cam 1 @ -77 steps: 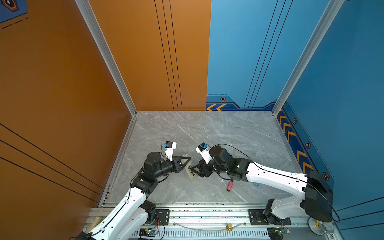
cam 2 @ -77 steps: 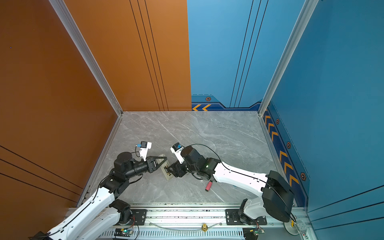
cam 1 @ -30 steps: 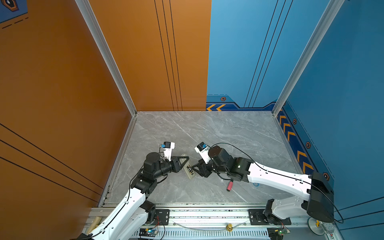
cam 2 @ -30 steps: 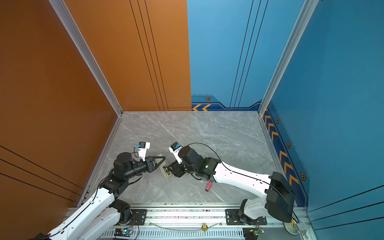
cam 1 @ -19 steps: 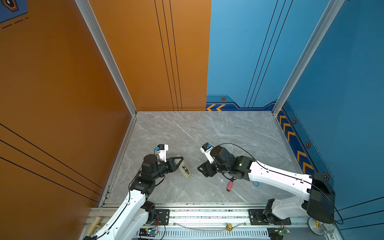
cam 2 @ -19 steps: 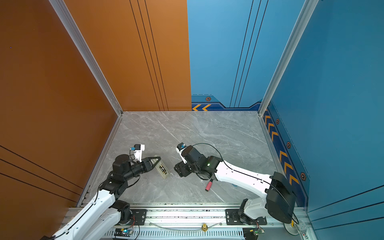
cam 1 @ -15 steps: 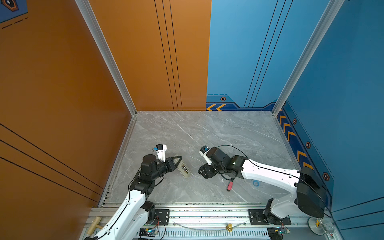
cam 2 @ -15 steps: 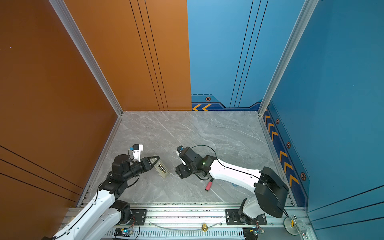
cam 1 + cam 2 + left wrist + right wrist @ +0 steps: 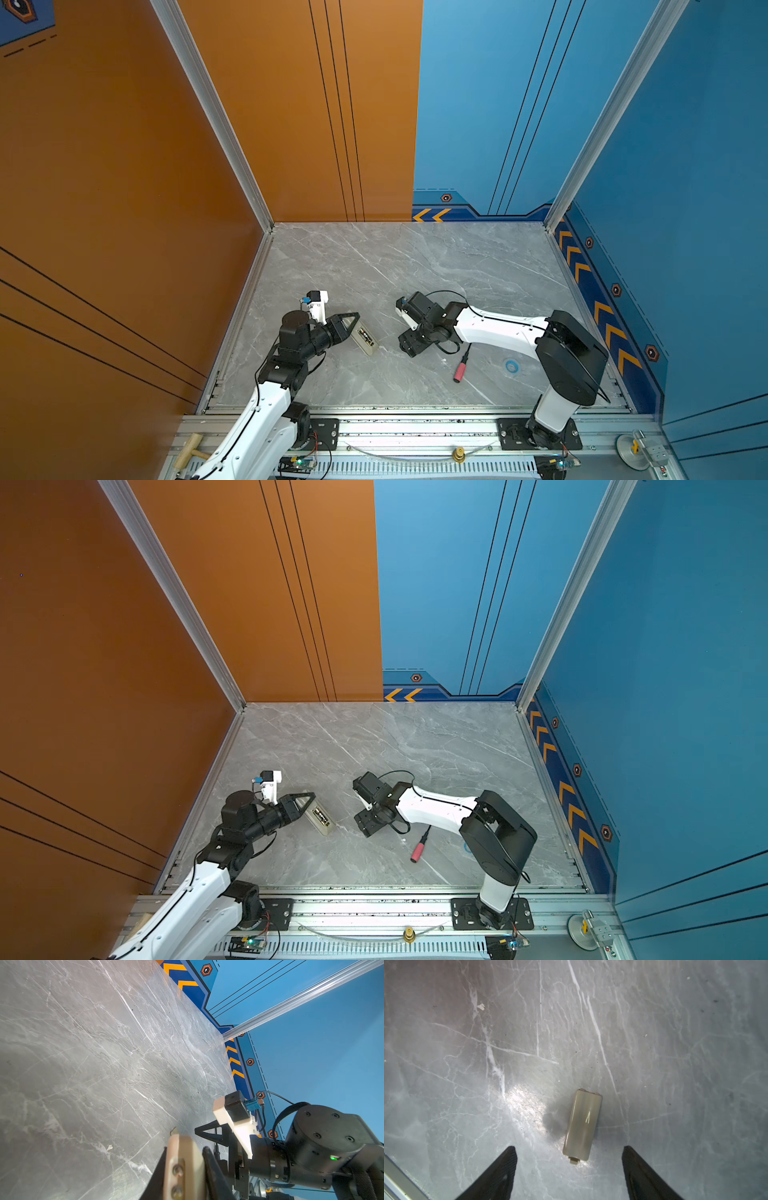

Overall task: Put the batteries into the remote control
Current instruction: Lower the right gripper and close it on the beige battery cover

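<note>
The greyish-beige remote control (image 9: 365,337) (image 9: 320,816) is held well above the table, back side up, with my left gripper (image 9: 352,325) (image 9: 185,1153) shut on one end. Its open recess shows dark batteries (image 9: 365,333) with metallic ends (image 9: 178,1170). To its right my right gripper (image 9: 409,347) (image 9: 365,827) points down at the table, open and empty. Between and just beyond its fingertips (image 9: 510,1153), in the right wrist view, lies a small beige battery cover (image 9: 582,1124), flat on the table. In both top views that cover is hidden under the gripper.
A pink-handled screwdriver (image 9: 460,371) (image 9: 416,854) lies on the grey marble table (image 9: 415,266) in front of the right arm, next to a small blue ring mark (image 9: 512,366). Orange and blue walls enclose three sides. A metal rail (image 9: 415,428) runs along the front.
The two grippers were together at the remote. My left gripper has carried it leftward; my right gripper has opened, drawn back to the right and now hangs over the cover.
</note>
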### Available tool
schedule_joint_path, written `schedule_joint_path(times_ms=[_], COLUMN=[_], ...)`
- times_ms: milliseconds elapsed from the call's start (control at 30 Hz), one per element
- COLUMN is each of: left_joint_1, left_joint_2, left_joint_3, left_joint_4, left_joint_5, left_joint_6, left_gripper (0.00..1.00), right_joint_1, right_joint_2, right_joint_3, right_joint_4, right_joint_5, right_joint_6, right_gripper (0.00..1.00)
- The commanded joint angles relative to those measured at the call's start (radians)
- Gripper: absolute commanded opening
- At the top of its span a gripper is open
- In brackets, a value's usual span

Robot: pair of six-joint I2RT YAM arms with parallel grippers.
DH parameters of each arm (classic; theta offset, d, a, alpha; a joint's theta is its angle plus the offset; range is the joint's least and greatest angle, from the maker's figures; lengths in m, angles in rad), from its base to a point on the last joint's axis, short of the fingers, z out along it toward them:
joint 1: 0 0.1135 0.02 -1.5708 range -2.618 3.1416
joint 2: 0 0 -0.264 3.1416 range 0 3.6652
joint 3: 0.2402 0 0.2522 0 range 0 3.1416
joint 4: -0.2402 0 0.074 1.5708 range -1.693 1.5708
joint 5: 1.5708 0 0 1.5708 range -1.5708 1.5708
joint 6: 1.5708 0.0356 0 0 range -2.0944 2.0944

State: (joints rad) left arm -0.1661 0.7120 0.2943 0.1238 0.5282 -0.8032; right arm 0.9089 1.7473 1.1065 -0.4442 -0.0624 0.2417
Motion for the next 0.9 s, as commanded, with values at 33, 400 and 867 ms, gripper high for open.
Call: schedule_joint_path(times_ms=[33,400,867], left_joint_1=[0.01,0.017,0.029], left_joint_2=[-0.013,-0.015,-0.025], left_joint_3=[-0.014,-0.017,-0.019], left_joint_4=[0.035,0.034,0.024], left_joint_5=[0.028,0.035,0.043], left_joint_6=[-0.005,-0.004,0.002], left_gripper=[0.0,0.0,0.0], right_joint_1=[-0.01,-0.004,0.004], right_joint_2=[0.043,0.095,0.142], right_joint_3=[0.038,0.065,0.088], right_joint_4=[-0.078,-0.111,-0.114], right_joint_5=[-0.013,0.001,0.008], right_joint_6=[-0.038,-0.034,-0.022], right_gripper=[0.76,0.62,0.48])
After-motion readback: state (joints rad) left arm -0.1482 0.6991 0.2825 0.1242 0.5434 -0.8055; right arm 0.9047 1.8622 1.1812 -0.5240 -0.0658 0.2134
